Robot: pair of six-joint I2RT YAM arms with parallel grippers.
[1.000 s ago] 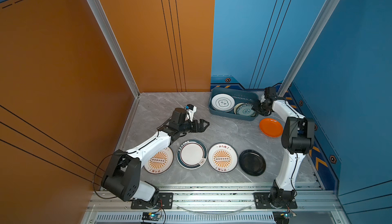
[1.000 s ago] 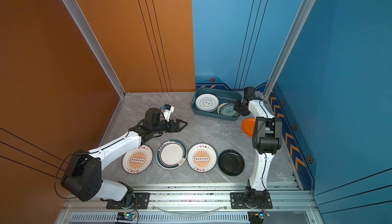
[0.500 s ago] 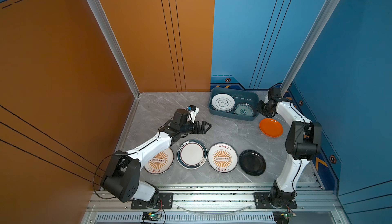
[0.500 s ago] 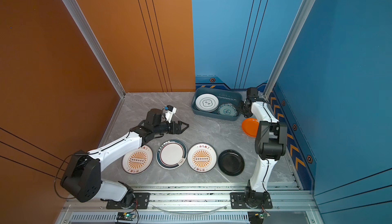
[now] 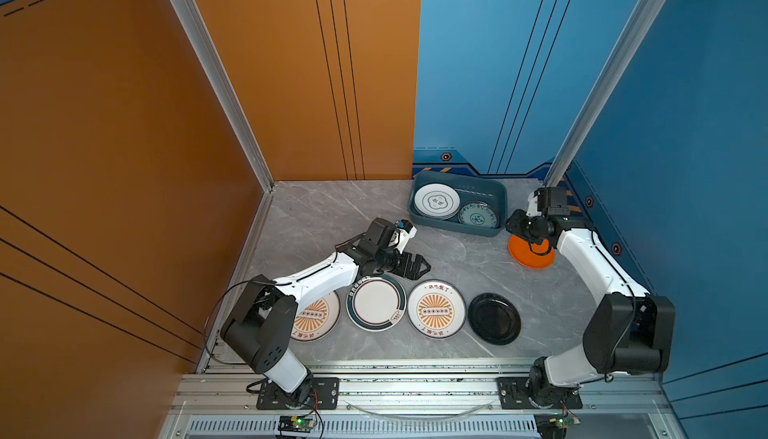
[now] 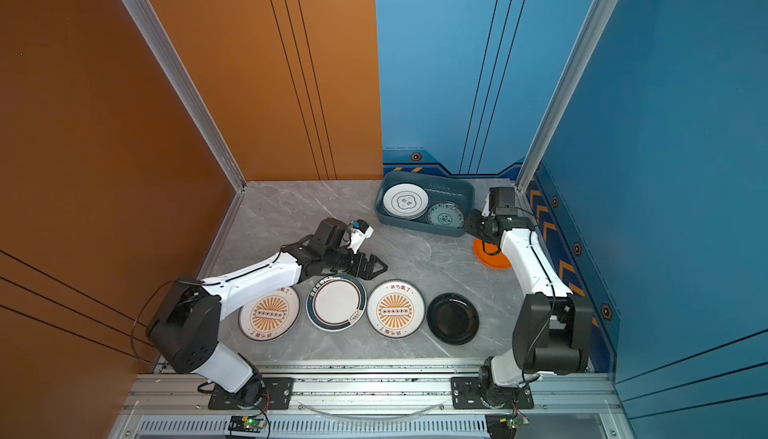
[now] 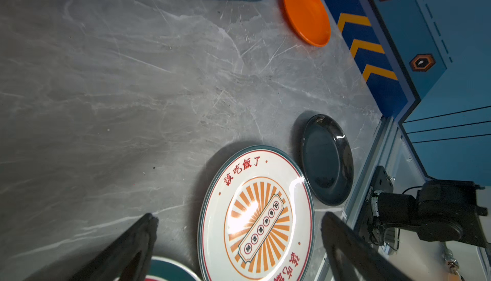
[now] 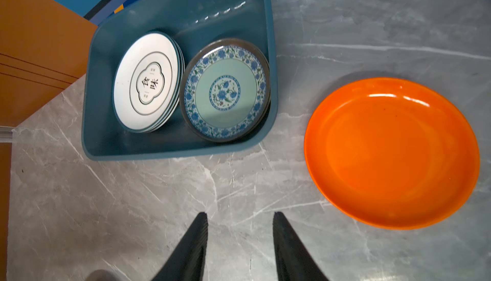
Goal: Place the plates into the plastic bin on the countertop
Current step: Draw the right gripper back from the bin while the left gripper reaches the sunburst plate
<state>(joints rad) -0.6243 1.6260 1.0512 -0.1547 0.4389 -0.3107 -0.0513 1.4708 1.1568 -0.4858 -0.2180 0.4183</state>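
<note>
My right gripper (image 8: 240,214) has backed out of the plastic bin (image 8: 170,150), jaws parted, empty; the teal patterned plate (image 8: 225,91) now lies inside. Orange plate (image 5: 530,256), at the bin's four o'clock, looks next. Left gripper (image 5: 419,267) gapes, empty.

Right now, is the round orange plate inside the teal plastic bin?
Out. The round orange plate lies flat on the grey marble countertop, beside the teal plastic bin, apart from it.
</note>
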